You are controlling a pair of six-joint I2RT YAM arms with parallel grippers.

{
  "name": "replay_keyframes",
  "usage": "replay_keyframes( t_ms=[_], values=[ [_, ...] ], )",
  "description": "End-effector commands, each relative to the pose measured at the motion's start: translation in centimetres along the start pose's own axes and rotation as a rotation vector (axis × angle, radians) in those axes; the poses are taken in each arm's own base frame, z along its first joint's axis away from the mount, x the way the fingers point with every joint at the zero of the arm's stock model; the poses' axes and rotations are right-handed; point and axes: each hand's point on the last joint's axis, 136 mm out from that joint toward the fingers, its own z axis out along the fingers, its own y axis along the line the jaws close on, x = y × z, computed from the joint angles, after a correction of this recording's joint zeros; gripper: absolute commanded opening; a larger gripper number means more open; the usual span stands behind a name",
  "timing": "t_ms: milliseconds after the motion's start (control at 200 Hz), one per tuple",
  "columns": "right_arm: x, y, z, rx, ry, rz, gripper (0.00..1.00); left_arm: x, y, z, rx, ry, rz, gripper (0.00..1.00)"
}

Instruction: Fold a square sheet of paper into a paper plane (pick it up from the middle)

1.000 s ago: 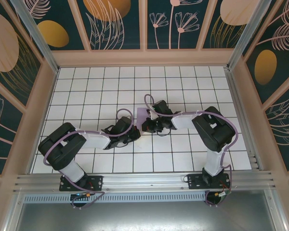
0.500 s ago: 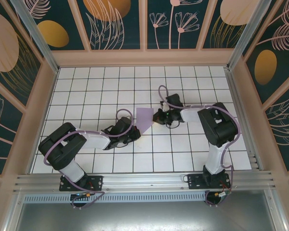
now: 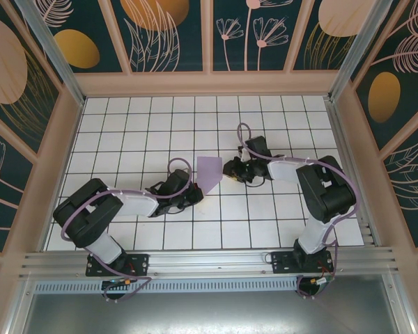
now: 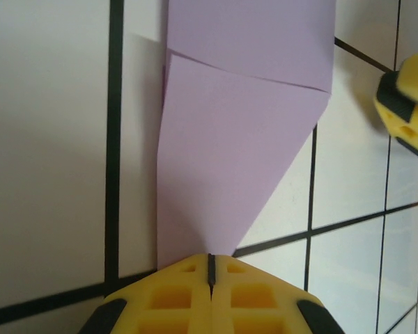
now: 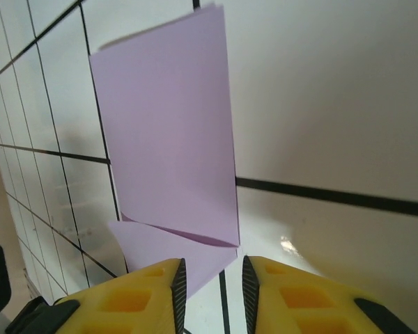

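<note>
1. The paper (image 3: 209,172) lies flat on the table (image 3: 125,125) at mid-frame in the top view, between the two grippers. It is already partly folded, with a slanted flap tapering to a point at lower left.
2. The left gripper (image 3: 193,197) sits at that point. In its wrist view the fingers (image 4: 174,296) meet at bottom centre with no gap, and the paper narrows right under them. I cannot tell whether they pinch the tip or only press it to the table.
3. The right gripper (image 3: 228,169) is just beside the paper's right edge. In its wrist view the jaws stand slightly apart at the bottom of the frame, grasping nothing. A corner of the lower layer lies just ahead of the gap.
4. Judged stage: the nose folds are under way, and the plane is far from done.
5. What could go wrong:
   - The paper is thin and the tiles look smooth. If the left hold is only light pressure, a nudge from the right could slide or turn the whole piece and skew the next crease.
   - The right jaws could close on one layer alone and peel the flap open.
   - A low approach could push the edge and buckle it instead of lifting it.
   - The grippers are near each other, so a careless sweep could knock them together.
</note>
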Motion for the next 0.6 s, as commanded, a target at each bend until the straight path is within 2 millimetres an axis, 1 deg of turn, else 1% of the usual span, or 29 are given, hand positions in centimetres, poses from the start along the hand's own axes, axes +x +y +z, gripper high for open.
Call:
replay_keyframes(
  t_ms=[0, 45, 75, 145, 295, 445, 595],
  values=[
    [0.8, 0.5, 0.2, -0.017, 0.025, 0.020, 0.32, -1.0, -2.7, -1.3, 0.071, -0.021, 0.047, 0.10],
    [0.9, 0.6, 0.4, -0.017, 0.030, 0.018, 0.32, -1.8, -3.6, -1.6, 0.081, -0.049, 0.057, 0.14],
    [1.0, 0.6, 0.4, -0.016, 0.032, 0.020, 0.33, -2.2, -3.8, -1.7, 0.075, -0.063, 0.062, 0.16],
    [1.1, 0.7, 0.6, -0.018, 0.035, 0.021, 0.34, -3.1, -3.9, -1.7, 0.054, -0.097, 0.071, 0.17],
    [1.3, 0.6, 0.9, -0.013, 0.045, 0.031, 0.35, -4.4, -2.9, -1.0, -0.038, -0.143, 0.084, 0.15],
    [1.3, 0.4, 1.3, -0.003, 0.053, 0.042, 0.36, -4.8, -2.0, 0.1, -0.103, -0.147, 0.090, 0.12],
    [1.3, 0.4, 1.5, 0.001, 0.058, 0.045, 0.37, -5.0, -0.6, 0.9, -0.177, -0.151, 0.089, 0.09]
  ],
)
